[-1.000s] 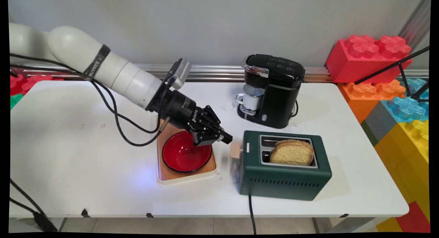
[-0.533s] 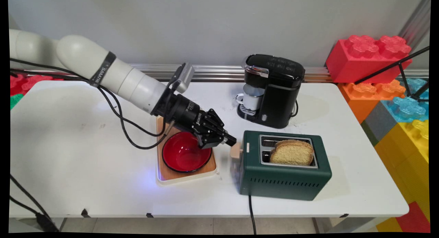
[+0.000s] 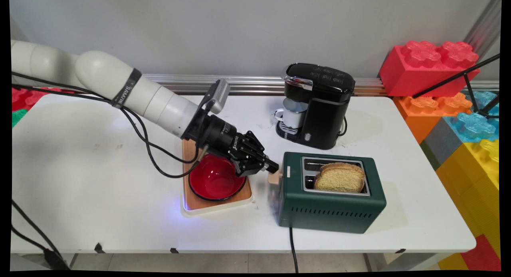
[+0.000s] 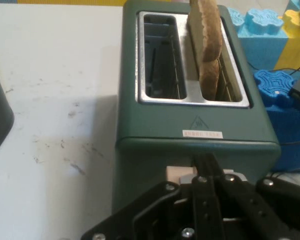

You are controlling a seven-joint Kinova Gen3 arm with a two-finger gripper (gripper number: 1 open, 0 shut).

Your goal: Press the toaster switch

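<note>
1. Hand (image 3: 272,166) is closed, fingers pressed together w/ nothing between them; tip sits right on the beige lever (image 3: 274,176) at the left end of the green toaster (image 3: 331,205). Looks like contact, can't confirm from main view.
2. Hand view: fingers (image 4: 206,172) run up together as one narrow black bar against the toaster's (image 4: 195,115) end wall, directly above the lever (image 4: 179,174). Lever partly hidden by the linkage.
3. Toaster sits right of centre on the white counter (image 3: 100,213), near side. Two slots on top: far slot (image 3: 315,164) holds nothing, near slot has a bread slice (image 3: 340,177) standing up and sticking well out. Black power cord (image 3: 293,251) drops off the near edge of the counter.
4. Left of the toaster, just beside it: wooden tray (image 3: 191,201) w/ white rim, red bowl (image 3: 215,183) on it. Hand's wrist hangs over the bowl's far right part.
5. Far side behind the toaster: black coffee machine (image 3: 319,105) w/ white cup (image 3: 293,116) under its spout. Apart from the toaster, not touching.
6. Off the counter's right end: stack of big toy blocks (image 3: 435,65), red on top, orange/blue/yellow below. Red & green ones also at far left (image 3: 20,101).
7. Arm comes in from upper left, angled down to the right, black cables (image 3: 147,149) looping under it.
</note>
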